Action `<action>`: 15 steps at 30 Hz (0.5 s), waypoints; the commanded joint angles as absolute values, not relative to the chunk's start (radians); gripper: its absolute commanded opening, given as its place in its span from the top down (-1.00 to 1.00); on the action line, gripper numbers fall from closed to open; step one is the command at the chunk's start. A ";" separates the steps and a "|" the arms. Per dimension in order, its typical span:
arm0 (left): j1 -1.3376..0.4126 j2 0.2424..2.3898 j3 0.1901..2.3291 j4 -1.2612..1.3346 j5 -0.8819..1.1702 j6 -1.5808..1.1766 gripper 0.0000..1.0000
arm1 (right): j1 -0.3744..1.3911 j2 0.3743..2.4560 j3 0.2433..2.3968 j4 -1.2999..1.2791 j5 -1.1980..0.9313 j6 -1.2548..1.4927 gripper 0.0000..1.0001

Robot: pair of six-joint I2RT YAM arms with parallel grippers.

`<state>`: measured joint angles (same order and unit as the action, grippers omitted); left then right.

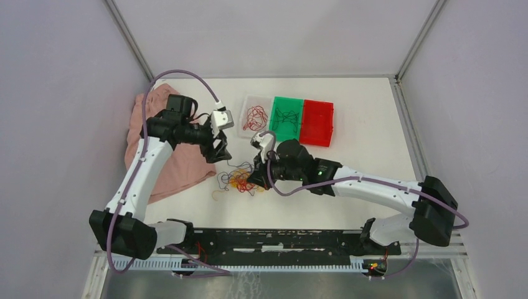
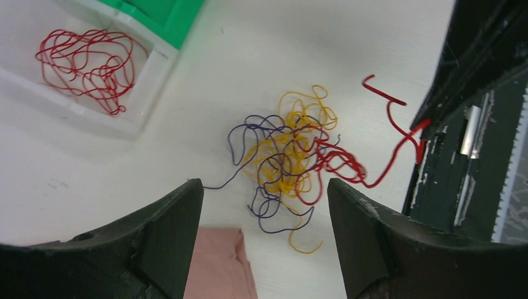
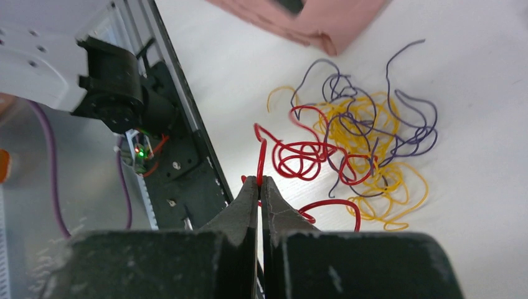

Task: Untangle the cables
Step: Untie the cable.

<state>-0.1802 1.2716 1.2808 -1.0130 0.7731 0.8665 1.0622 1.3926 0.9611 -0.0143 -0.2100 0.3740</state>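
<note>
Cables [image 1: 240, 179] lie as one knot of red, yellow and dark strands on the near side of the table, just right of the pink cloth [image 1: 180, 165]; right gripper [image 3: 259, 180] is pinched fully closed on one red wire [image 3: 261, 156] at the knot's edge; left gripper [image 2: 264, 187] hangs above, jaws wide, holding nothing. Best bet: draw the red strand out slowly, away from the knot, so loops slip rather than tighten; left could pin the rest; clear tray [image 2: 151, 78] beyond already holds reds.
</note>
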 commanded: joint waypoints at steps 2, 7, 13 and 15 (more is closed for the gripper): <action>-0.251 1.171 1.237 -1.050 0.859 0.898 -0.61 | 1.023 1.276 1.012 0.084 -0.253 0.414 0.99; -0.305 1.112 1.198 -1.034 0.920 0.848 -0.62 | 1.015 1.253 1.041 0.076 -0.265 0.410 0.99; -0.400 1.034 1.132 -0.982 0.927 0.844 -0.66 | 1.012 1.241 1.045 0.126 -0.278 0.443 0.99; -0.424 1.023 1.118 -0.924 0.913 0.796 -0.65 | 1.012 1.242 1.053 0.136 -0.289 0.449 0.99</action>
